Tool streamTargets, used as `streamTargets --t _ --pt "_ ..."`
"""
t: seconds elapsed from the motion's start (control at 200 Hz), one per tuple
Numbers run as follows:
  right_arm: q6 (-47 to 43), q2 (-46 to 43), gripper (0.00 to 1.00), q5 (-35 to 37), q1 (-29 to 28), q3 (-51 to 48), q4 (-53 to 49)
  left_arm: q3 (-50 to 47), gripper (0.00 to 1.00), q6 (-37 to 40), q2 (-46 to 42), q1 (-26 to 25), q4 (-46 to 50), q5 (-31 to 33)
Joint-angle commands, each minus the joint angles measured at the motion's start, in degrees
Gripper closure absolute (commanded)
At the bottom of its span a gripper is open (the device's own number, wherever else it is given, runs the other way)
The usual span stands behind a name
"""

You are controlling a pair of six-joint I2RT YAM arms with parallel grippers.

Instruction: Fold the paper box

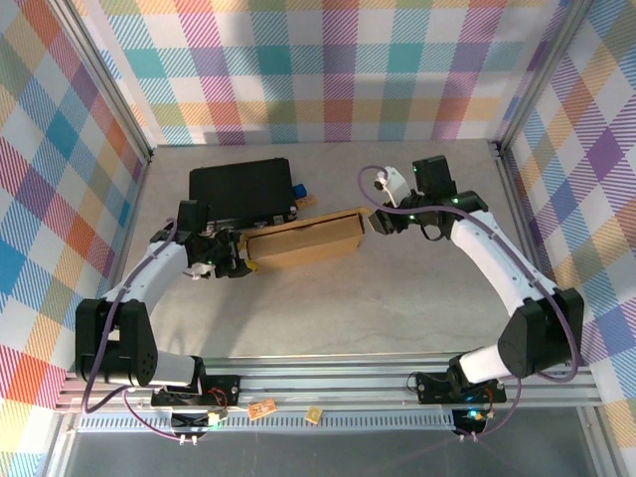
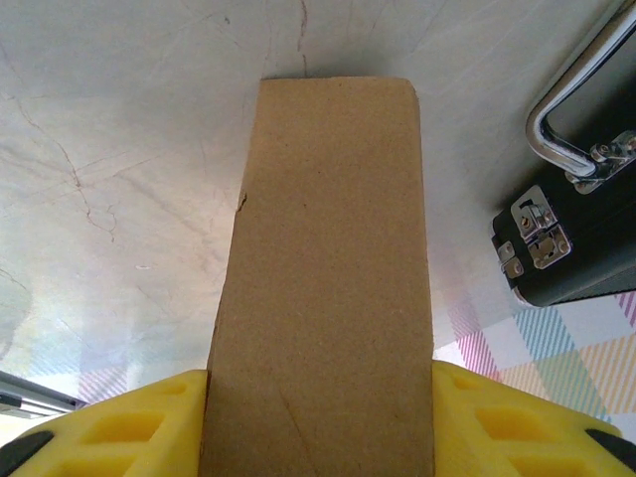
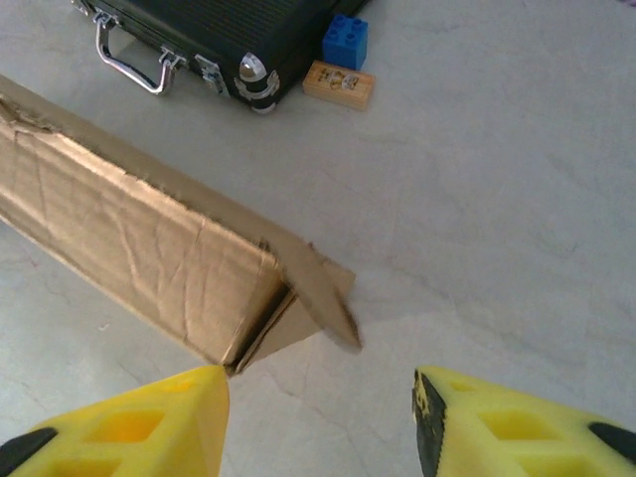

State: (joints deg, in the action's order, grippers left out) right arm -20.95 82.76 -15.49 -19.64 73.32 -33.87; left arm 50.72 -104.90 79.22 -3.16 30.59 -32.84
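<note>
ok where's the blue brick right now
In the top view the blue brick sits at the black case's right end, just behind the cardboard box.

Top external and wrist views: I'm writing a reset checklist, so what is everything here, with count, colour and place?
paper box: one, brown, mid-table between the arms, right end flap loose.
black case: one, black with metal handle and latches, behind the box.
toy brick: one, blue, by the case's right end.
tan block: one, tan, beside the brick.
table: one, pale grey, marbled.
left pincer: one, yellow fingers, shut on the box's left end.
right pincer: one, yellow fingers, open, just off the box's right end.
</note>
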Motion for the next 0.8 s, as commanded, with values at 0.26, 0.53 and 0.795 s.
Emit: streamTargets --t 0.26,0.53,0.795 --pt "-3.46 6.27 0.61 -1.69 -1.29 8.03 -6.37 0.50 0.84 2.26 2.74 1.47 4.74 3.17" --pt "-2.90 6.22 0.63 -0.99 -1.89 7.15 -6.74 1.01 0.84 3.08 3.22 1.69 5.45 3.22" --pt "-1.21 8.44 0.77 -0.77 -2.81 9.30 -8.06 1.65 0.84 3.56 3.51 1.70 5.80 3.31"
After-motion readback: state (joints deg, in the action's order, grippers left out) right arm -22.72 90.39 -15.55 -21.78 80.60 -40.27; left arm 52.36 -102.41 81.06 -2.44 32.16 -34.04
